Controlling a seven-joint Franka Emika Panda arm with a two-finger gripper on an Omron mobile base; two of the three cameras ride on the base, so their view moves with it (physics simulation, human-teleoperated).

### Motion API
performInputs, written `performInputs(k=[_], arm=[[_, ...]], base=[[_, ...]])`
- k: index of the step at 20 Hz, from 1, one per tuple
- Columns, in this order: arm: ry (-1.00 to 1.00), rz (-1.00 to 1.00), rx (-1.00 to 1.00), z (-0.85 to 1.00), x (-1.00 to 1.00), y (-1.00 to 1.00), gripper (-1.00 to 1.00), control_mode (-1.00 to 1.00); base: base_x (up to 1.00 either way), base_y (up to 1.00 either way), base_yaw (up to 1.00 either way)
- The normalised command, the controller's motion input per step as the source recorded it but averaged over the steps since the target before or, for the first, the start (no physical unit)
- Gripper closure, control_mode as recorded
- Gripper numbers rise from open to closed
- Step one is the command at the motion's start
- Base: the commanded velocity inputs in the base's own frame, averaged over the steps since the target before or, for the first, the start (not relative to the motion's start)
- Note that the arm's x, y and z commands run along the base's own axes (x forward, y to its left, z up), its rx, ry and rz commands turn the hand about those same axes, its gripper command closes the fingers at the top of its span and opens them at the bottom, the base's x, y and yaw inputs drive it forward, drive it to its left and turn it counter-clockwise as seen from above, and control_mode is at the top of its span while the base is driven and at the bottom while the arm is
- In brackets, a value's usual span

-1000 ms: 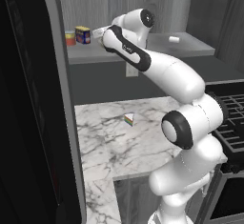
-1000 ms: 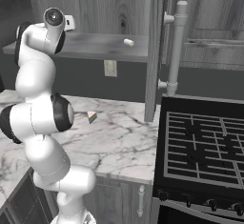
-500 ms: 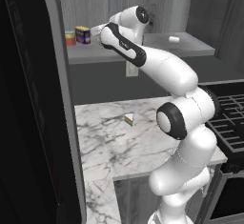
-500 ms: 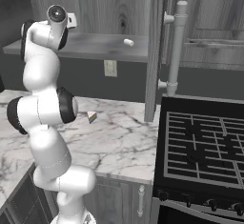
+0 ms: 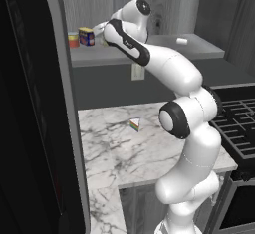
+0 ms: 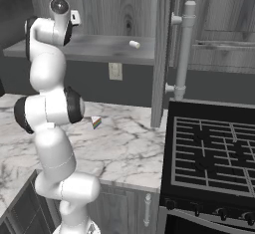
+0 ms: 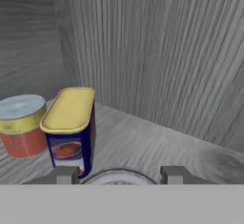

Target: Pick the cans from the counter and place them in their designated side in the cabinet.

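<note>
My gripper (image 7: 119,174) is shut on the round can (image 7: 119,176), whose silvery top rim shows between the fingertips (image 7: 63,174). It hovers low over the cabinet's grey shelf board (image 7: 162,144), in the left corner. Just ahead on the left stands the boxy dark blue can (image 7: 71,132) with its yellow top, upright on the shelf. In the left base view the gripper (image 5: 103,30) is just right of the blue can (image 5: 86,37). The white marble counter (image 5: 109,148) lies below the cabinet.
A short red-and-yellow can (image 7: 21,125) stands left of the blue one, near the cabinet's side wall. A small white object (image 5: 182,41) lies at the shelf's right. A rainbow-striped wedge (image 5: 135,124) rests on the counter. The black stove grate (image 6: 214,148) is to the right.
The arm has swung the hand left along the shelf, closer to the blue can, and its upper links have risen. The cans on the shelf have not moved.
</note>
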Motion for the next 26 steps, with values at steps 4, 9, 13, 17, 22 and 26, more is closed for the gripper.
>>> performInputs(k=[4, 9, 13, 17, 22, 26], arm=[[0.07, 0.0, -0.04, -0.23, 0.16, 0.05, -1.0, -1.0], [0.01, 0.0, -0.02, -0.19, 0.04, 0.0, -1.0, -1.0], [0.0, 0.0, -0.02, -0.17, 0.0, -0.03, -1.0, -1.0], [0.0, 0.01, -0.01, -0.14, 0.0, -0.08, -1.0, -1.0], [-0.02, 0.03, 0.0, -0.1, -0.05, -0.11, -1.0, -1.0], [-0.04, 0.03, 0.0, -0.08, 0.03, -0.01, -1.0, -1.0]], base=[[0.0, 0.0, 0.0], [0.0, 0.0, 0.0], [0.0, 0.0, 0.0], [0.0, 0.0, 0.0], [0.0, 0.0, 0.0], [0.0, 0.0, 0.0]])
